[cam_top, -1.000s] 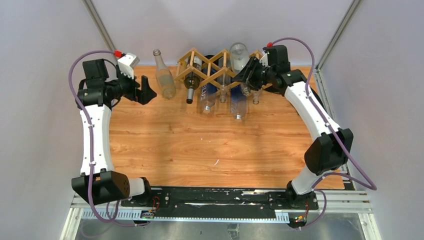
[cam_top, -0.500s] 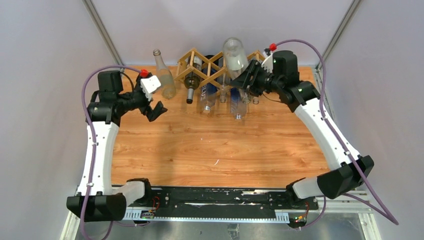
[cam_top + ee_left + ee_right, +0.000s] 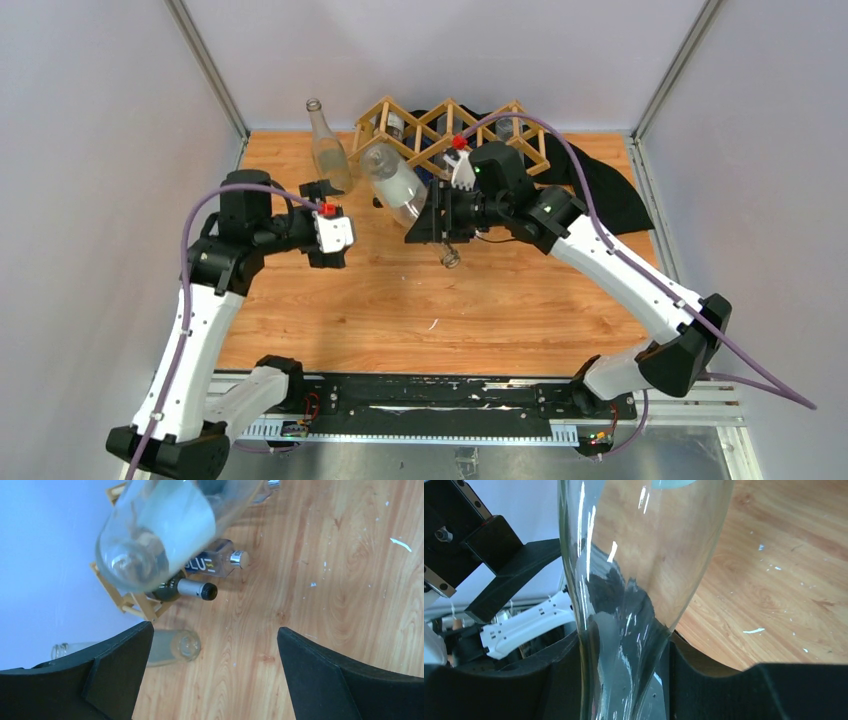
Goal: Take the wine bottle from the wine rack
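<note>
Clamping the bottle (image 3: pixel 395 183) by its neck, the right claw (image 3: pixel 432 222) holds it tilted above the tabletop (image 3: pixel 500 300), off the rack (image 3: pixel 440 125). Best lowered slowly, base first. The left claw (image 3: pixel 214 630) gapes apart, empty.

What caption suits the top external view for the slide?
Right hand grips a clear glass wine bottle by its neck, off the light-wood lattice wine rack; open left hand hovers nearby.

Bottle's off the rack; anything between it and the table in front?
Nothing visible. The bottle in the right gripper hangs over bare table; the open left gripper is off to its left, apart.
</note>
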### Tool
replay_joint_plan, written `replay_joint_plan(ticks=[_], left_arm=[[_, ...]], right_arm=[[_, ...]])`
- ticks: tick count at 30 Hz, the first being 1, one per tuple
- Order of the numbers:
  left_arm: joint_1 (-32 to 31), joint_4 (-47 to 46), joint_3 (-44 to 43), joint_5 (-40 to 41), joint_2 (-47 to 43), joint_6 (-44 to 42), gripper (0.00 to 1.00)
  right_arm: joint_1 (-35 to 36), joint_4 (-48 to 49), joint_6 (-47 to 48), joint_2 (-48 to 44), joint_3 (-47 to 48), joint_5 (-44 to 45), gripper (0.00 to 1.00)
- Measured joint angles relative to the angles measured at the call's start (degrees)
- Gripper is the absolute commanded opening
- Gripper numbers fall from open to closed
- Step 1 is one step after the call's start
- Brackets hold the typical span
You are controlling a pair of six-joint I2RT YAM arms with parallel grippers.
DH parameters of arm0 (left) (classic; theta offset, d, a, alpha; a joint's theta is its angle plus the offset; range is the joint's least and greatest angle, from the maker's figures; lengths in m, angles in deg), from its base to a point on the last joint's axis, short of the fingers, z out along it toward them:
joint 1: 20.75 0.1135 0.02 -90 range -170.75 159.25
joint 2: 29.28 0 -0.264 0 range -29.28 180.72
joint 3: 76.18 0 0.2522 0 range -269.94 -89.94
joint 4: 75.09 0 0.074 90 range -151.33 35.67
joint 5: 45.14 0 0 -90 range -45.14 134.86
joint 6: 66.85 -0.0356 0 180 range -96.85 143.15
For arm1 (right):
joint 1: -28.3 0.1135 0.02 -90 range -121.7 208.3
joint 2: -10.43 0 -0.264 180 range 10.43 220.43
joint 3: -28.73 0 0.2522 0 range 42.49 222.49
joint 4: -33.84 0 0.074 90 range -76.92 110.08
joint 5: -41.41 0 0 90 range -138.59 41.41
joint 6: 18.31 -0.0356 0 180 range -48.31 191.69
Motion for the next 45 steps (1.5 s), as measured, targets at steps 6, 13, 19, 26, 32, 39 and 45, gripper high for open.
replay_joint_plan(ticks=[6, 13, 19, 26, 32, 39, 45], left_arm=[[-5.7, -2.9, 6.6, 3.6, -5.7, -4.6, 1.00], [-8.0, -6.6, 13.0, 6.7, -8.8, -10.3, 1.00], [-10.2, -7.9, 14.4, 7.9, -10.5, -11.6, 1.00], [-14.0, -8.5, 16.4, 9.2, -13.0, -11.7, 0.97], [-15.1, -7.0, 17.1, 9.1, -14.6, -11.6, 0.84], [-15.5, -6.6, 17.1, 9.3, -15.2, -12.1, 0.36], [-15.6, -7.1, 17.4, 9.8, -15.6, -12.5, 0.00]], right_arm=[[4.5, -2.0, 3.0, 3.4, 1.9, -0.9, 0.00], [9.0, -4.4, 6.3, 7.4, 4.2, -1.0, 0.00], [12.3, -6.3, 9.0, 11.3, 9.0, -1.5, 0.00], [14.6, -7.5, 10.6, 14.0, 12.5, -2.1, 0.00], [15.9, -7.5, 12.1, 14.8, 13.1, -3.5, 0.00], [16.0, -7.5, 12.4, 14.8, 13.4, -4.3, 0.06], [16.0, -6.7, 12.7, 14.6, 13.0, -4.0, 0.69]])
